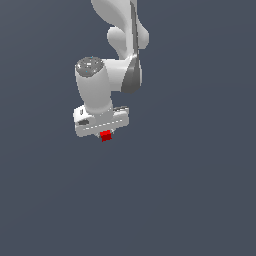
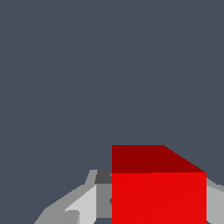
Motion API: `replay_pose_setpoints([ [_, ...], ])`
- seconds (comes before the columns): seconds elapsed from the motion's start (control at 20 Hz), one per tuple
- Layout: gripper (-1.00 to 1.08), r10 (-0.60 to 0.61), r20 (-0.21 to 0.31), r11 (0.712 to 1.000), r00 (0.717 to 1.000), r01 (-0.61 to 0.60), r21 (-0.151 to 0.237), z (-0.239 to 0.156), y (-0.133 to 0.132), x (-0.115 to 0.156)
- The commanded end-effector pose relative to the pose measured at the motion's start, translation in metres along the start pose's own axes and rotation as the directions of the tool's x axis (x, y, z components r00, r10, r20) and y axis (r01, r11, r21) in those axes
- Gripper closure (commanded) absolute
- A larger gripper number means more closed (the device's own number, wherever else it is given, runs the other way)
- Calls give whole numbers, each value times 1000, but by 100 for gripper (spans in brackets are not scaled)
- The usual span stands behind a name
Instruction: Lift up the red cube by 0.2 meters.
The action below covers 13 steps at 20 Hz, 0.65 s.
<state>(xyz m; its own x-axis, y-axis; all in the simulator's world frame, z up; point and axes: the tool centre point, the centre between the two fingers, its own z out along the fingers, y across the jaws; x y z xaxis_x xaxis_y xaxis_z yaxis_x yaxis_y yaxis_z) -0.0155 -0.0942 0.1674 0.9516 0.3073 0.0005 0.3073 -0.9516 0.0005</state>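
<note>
Fingers (image 2: 83,205) of the gripper (image 1: 105,134) clamp the red cube (image 1: 105,136) between them; cube sits at their tips.

Flat, even, shadowless light; coarse, blocky renders.

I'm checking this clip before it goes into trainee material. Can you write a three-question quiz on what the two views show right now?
1. True or false: the red cube sits directly under the gripper in the exterior view.
2. In the wrist view, the cube appears: A) far off and small, B) close up, between the fingers, C) absent.
3. Fill in: apart from the arm and the cube, the exterior view shows only a plain dark ____ background.

Key: 1 true. 2 B. 3 blue-grey.
</note>
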Motion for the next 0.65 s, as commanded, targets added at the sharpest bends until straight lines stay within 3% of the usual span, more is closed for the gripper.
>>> replay_pose_setpoints([
  [0.0,108,0,1,1000,1000,0,0,-21,0,0],
  [0.6,108,0,1,1000,1000,0,0,-63,1,2],
])
